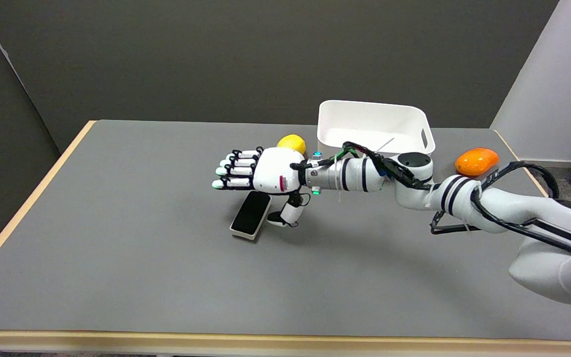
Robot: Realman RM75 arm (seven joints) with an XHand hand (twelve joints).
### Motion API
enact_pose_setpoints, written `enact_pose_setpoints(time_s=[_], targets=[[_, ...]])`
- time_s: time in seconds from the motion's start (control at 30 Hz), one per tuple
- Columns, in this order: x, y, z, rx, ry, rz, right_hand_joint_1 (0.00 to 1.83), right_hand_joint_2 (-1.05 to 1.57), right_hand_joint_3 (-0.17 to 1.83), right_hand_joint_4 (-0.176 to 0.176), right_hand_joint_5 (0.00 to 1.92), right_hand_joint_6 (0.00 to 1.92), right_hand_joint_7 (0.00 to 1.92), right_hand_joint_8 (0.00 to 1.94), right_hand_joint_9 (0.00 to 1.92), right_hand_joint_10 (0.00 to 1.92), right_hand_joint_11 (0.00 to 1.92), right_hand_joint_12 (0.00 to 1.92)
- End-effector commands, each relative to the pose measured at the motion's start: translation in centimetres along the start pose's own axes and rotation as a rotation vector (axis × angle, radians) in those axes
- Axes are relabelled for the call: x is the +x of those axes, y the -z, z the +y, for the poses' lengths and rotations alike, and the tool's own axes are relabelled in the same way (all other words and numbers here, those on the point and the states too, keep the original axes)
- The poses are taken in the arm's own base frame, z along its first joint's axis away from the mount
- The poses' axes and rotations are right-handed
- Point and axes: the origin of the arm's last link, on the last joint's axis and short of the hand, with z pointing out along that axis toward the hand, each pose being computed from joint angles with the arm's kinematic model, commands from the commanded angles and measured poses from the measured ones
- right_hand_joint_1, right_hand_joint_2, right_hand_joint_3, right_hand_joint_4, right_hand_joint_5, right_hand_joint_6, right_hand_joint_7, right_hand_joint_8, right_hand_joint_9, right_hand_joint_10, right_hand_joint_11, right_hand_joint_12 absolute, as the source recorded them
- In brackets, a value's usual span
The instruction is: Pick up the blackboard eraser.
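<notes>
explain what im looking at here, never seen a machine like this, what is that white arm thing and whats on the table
This is one picture from a camera above the table's near side, looking down and across. The jointed white arm reaching in from the lower right belongs to a robot; it ends in a black-and-white many-fingered right hand, fingers stretched out, holding nothing. Just below it, a flat black-and-white rectangular blackboard eraser lies on the grey table. Behind the hand sits a round yellow object, partly hidden. Further back is a white plastic bin, and off to the right is an orange rounded object.
</notes>
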Motion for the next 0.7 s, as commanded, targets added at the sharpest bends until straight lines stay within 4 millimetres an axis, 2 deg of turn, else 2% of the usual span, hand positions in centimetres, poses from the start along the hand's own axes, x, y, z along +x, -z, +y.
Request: enact_pose_setpoints(time_s=[0.03, 0.27, 0.43, 0.7], targets=[[-2.00, 1.04, -0.32, -0.009, -0.002, -0.061, 0.79, 0.58, 0.89, 0.044, 0.00, 0.00, 0.00, 0.00, 0.00, 0.01, 0.00, 0.21], [-2.19, 1.03, -0.56, -0.003, -0.007, -0.065, 0.79, 0.58, 0.89, 0.042, 0.00, 0.00, 0.00, 0.00, 0.00, 0.01, 0.00, 0.22], [-2.15, 0.88, -0.73, 0.000, -0.007, -0.062, 0.80, 0.61, 0.92, 0.024, 0.00, 0.00, 0.00, 0.00, 0.00, 0.03, 0.00, 0.19], [-2.21, 0.50, -1.09, 0.005, -0.014, -0.059, 0.79, 0.61, 0.93, 0.026, 0.00, 0.00, 0.00, 0.00, 0.00, 0.09, 0.00, 0.19]])
